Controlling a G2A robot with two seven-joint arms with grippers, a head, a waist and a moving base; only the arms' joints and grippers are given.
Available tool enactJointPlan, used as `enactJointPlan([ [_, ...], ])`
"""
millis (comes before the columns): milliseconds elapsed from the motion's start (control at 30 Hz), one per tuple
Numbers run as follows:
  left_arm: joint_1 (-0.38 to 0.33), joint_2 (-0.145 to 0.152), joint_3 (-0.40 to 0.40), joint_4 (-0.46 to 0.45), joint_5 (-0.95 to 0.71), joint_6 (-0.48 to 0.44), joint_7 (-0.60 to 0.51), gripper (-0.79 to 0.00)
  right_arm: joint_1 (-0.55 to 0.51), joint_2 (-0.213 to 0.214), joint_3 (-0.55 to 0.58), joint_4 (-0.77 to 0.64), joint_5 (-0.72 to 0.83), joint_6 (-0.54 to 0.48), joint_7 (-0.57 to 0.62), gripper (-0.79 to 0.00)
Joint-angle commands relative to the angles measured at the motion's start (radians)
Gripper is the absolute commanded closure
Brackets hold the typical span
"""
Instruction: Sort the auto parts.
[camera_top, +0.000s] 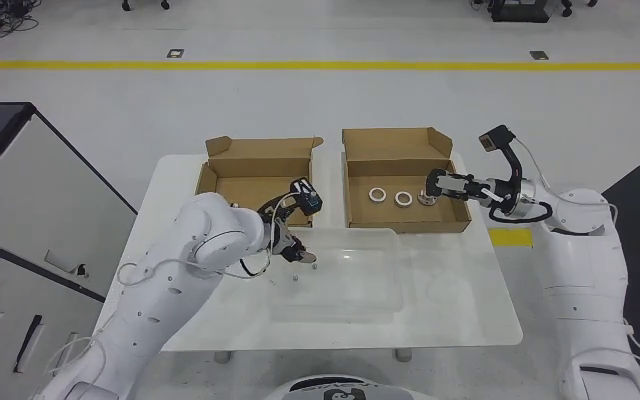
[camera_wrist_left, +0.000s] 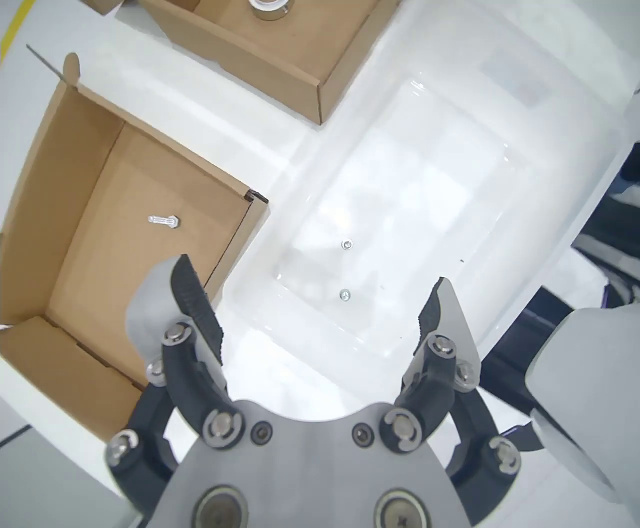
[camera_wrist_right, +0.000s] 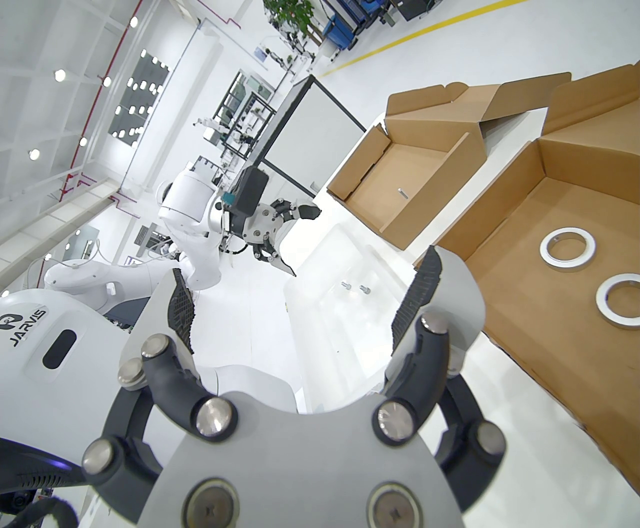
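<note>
Black-padded left pincer (camera_wrist_left: 312, 276) wide open (empty) over clear tray (camera_wrist_left: 450, 150); right pincer (camera_wrist_right: 303, 267) likewise open (empty), but over ring box

White table (camera_top: 470, 310) carries two cardboard boxes (camera_top: 262, 167) (camera_top: 435, 226) and a clear tray (camera_top: 400, 300).

Matt brown cardboard forms the bolt box (camera_wrist_left: 90, 210) and the ring box (camera_wrist_right: 525, 310). The table (camera_top: 460, 300) is smooth and white, and the tray (camera_wrist_left: 425, 165) is clear, glossy plastic. Bolts (camera_wrist_left: 345, 295) and rings (camera_wrist_right: 568, 248) gleam as bright metal. The left gripper (camera_wrist_left: 312, 275) pairs satin grey metal plates with black, ribbed pads (camera_wrist_left: 197, 305).
</note>
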Motion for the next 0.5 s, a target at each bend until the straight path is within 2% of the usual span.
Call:
enactJointPlan([
  [0, -0.029, -0.004, 0.050, -0.011, 0.004, -0.033, -0.044, -0.785, 0.000, 0.000, 0.000, 0.000, 0.000, 0.000, 0.000, -0.785],
  [133, -0.107, -0.015, 0.168, 0.006, 0.002, -0.022, -0.057, -0.785, 0.000, 0.000, 0.000, 0.000, 0.000, 0.000, 0.000, -0.785],
  [367, -0.289, -0.032, 0.419, 0.141, -0.070, -0.021, -0.058, -0.785, 0.000, 0.000, 0.000, 0.000, 0.000, 0.000, 0.000, -0.785],
  [467, -0.351, -0.041, 0.489, 0.195, -0.118, -0.019, -0.060, -0.785, 0.000, 0.000, 0.000, 0.000, 0.000, 0.000, 0.000, -0.785],
])
